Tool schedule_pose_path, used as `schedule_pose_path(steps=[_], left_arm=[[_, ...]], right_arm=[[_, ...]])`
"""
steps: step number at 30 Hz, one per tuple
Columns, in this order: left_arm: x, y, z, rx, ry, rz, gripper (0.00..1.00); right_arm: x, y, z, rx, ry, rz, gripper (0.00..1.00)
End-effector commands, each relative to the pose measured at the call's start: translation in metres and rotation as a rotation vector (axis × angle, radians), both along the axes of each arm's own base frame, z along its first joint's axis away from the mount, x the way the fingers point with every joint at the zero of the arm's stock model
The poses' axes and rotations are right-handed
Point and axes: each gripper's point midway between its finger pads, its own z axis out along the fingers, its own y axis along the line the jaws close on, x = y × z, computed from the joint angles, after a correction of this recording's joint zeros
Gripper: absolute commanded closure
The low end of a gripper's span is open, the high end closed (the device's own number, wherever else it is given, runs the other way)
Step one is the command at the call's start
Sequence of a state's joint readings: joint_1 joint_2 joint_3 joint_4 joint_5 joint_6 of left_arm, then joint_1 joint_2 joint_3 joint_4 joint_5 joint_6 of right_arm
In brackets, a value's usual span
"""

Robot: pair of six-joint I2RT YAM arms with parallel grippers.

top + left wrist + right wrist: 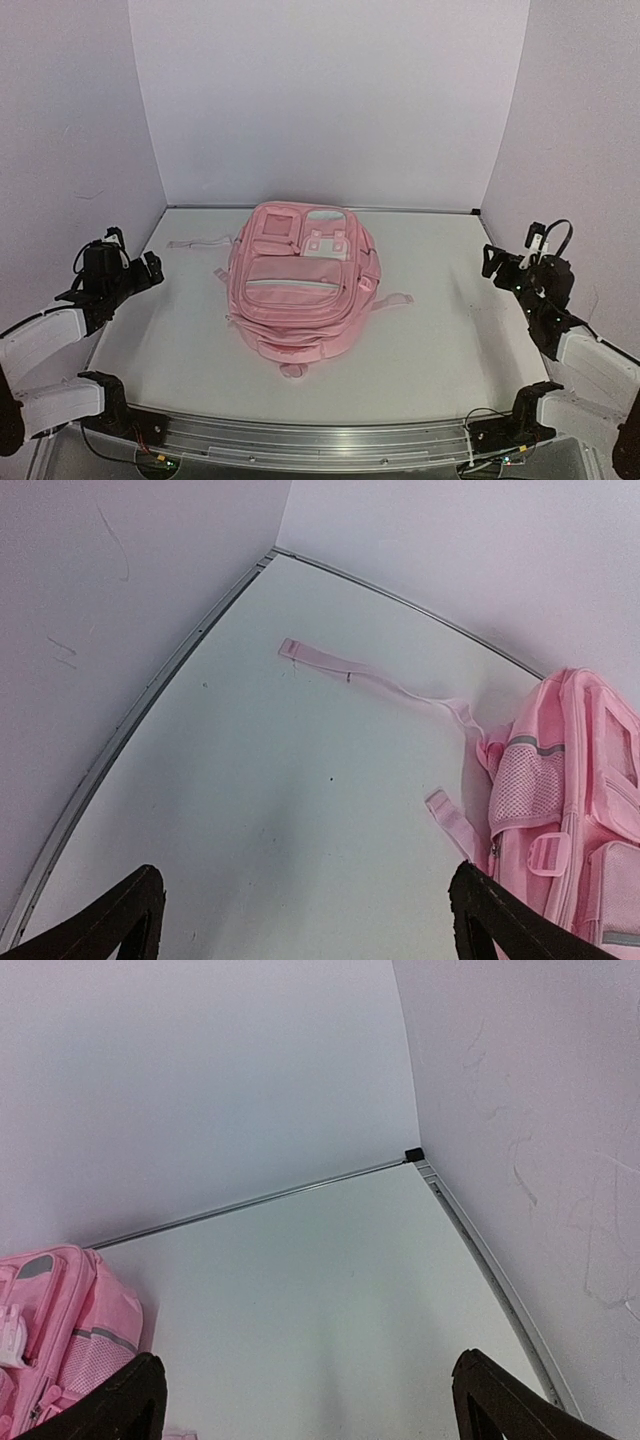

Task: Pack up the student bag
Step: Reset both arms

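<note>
**Operator:** Where do my arms stand?

**Spotter:** Nearest to you, both bases sit by the metal rail (320, 438) at the near edge of the table (450, 340). Your left gripper (306, 870) hangs at 9 o'clock from the bag and your right gripper (310, 1354) at 3 o'clock. Each one is raised above the table, well apart from the bag, and points toward the far wall, turned a little inward. On both, the fingers are spread wide and nothing is between them.

**Operator:** And the bag?

**Spotter:** The student bag (298, 290) lies in the middle of the table, on its back, with the front pockets up. At its 6 o'clock end you have a small loop (292, 371); I take it for the carry handle. Farther away, a long strap (370, 680) trails flat on the table toward 10 o'clock. A short strap (450, 822) lies just beside the mesh side pocket (525, 785).

**Operator:** How will it handle?

**Spotter:** I judge it soft and light, with no stiff frame, so it will sag and fold where you lift it. The smooth fabric may also slide on the table when you push. Do not pinch the flat front panel, because the cloth will only bunch. It is better that you take the loop, or a zip pull on the front zip pocket (290, 288), with one gripper. Hold the fabric beside it with the other. The zip pulls are too small for me to see.
</note>
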State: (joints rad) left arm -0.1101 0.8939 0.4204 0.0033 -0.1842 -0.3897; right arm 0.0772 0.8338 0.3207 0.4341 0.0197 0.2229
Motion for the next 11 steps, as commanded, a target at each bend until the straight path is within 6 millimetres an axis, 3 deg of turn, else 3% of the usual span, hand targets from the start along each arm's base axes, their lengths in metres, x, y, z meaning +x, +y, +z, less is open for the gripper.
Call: schedule_pose_path(steps=[1, 11], left_arm=[[0.0008, 0.0035, 0.0135, -0.015, -0.082, 0.025, 0.0], [-0.0006, 0.0041, 0.0171, -0.003, -0.104, 0.021, 0.0]], right_arm=[[0.0019, -0.0061, 0.0469, 0.016, -0.18, -0.037, 0.02], [0.0066, -0.003, 0.0421, 0.012, -0.16, -0.022, 0.02]])
